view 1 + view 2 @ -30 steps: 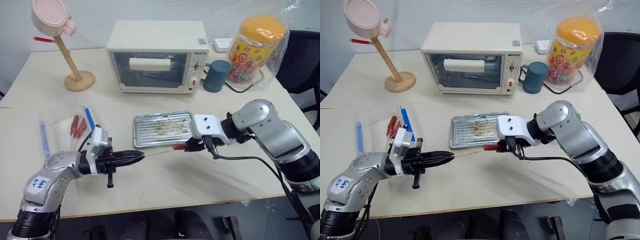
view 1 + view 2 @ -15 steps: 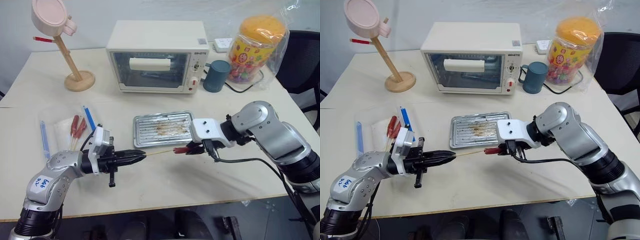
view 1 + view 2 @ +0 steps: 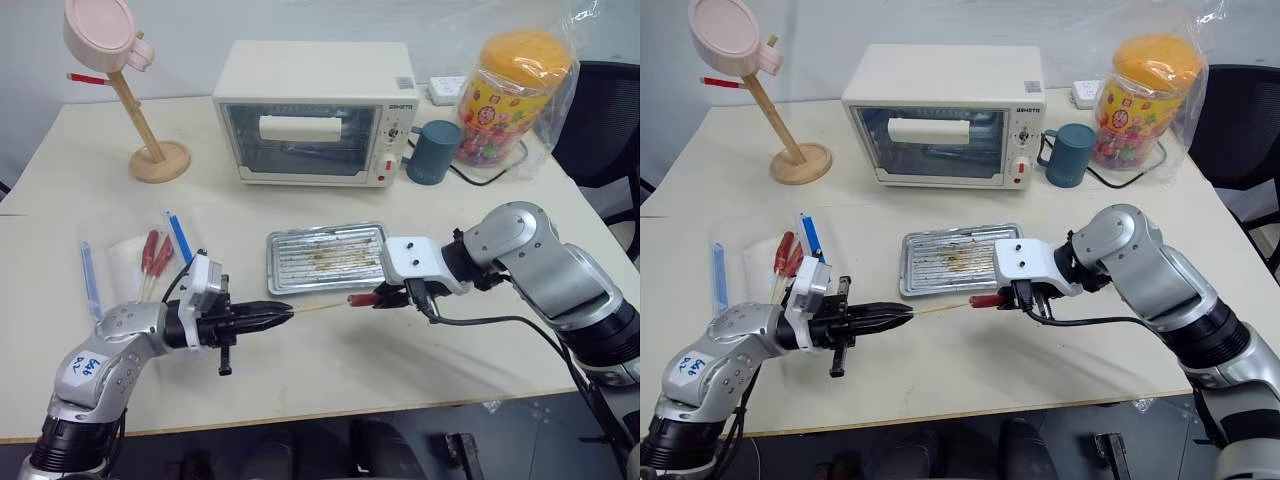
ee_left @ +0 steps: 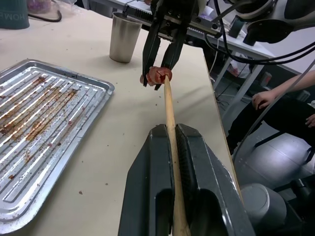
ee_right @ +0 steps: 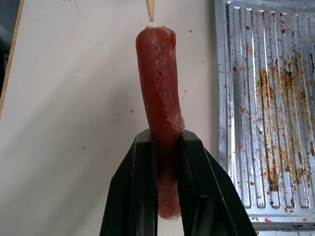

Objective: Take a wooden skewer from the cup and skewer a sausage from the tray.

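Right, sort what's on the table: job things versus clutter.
Job:
skewer, in left gripper
sausage, in right gripper
tray
cup

Clutter:
toaster oven
teal mug
candy jar
wooden stand
bag of sausages and blue sticks

the skewer [image 4: 168, 105] is a thin, pale wooden stick, held level above the table with its tip at the end of the sausage [image 5: 160, 98]. the sausage is slim and dark red with a rough cut end, raised off the table just beside the tray [image 3: 300, 262]. the tray is shallow, shiny and ridged, streaked with brown grease. the steel cup [image 4: 124, 37] stands upright beyond it.
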`<state>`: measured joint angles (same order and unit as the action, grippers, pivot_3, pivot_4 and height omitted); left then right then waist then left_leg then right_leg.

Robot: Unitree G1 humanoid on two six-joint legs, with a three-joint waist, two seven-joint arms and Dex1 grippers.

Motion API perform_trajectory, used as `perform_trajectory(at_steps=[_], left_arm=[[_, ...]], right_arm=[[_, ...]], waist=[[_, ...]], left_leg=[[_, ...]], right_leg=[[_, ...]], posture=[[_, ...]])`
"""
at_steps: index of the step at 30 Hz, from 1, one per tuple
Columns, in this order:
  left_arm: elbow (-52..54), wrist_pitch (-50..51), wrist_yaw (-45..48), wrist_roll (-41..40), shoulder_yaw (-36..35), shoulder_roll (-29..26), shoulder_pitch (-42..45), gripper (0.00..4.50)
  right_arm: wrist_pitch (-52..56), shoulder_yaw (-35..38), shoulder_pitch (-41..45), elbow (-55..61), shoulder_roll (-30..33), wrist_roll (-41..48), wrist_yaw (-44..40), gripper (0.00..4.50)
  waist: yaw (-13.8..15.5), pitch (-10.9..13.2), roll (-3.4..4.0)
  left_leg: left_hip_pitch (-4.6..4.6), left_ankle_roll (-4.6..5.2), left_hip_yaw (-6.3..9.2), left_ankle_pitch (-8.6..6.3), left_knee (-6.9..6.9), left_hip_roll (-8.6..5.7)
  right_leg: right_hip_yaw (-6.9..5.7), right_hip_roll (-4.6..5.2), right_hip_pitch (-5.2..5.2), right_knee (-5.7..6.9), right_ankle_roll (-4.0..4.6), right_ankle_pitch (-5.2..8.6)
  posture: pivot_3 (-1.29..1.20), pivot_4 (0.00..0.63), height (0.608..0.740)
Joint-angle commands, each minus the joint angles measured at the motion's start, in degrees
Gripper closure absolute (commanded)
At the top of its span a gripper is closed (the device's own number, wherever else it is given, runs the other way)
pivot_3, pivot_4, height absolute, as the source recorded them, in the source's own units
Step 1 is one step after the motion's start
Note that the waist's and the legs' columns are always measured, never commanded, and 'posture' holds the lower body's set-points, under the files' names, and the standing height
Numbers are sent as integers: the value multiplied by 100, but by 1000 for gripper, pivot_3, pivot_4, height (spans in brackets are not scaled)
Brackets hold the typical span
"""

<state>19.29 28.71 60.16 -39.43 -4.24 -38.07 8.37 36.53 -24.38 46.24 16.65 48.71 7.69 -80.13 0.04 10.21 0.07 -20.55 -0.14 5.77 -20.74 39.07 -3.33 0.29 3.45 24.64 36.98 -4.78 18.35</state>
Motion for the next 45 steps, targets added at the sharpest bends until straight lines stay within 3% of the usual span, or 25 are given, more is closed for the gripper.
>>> perform_trajectory(at_steps=[1,45], left_arm=[[8,-71,9,43,23,18,52,4500],[-119,-42,-486,724,873,572,582,4500]], right_arm=[[12,27,57,161,76,-39,1,4121],[5,-430,548,229,-259,-742,66,4121]], waist=[[0,0,0],[2,0,0]], left_leg=[[0,0,0,0,0,0],[0,0,0,0,0,-1]], right_leg=[[0,0,0,0,0,0],[-1,0,1,1,0,0]], posture=[[0,150,740],[0,150,740]])
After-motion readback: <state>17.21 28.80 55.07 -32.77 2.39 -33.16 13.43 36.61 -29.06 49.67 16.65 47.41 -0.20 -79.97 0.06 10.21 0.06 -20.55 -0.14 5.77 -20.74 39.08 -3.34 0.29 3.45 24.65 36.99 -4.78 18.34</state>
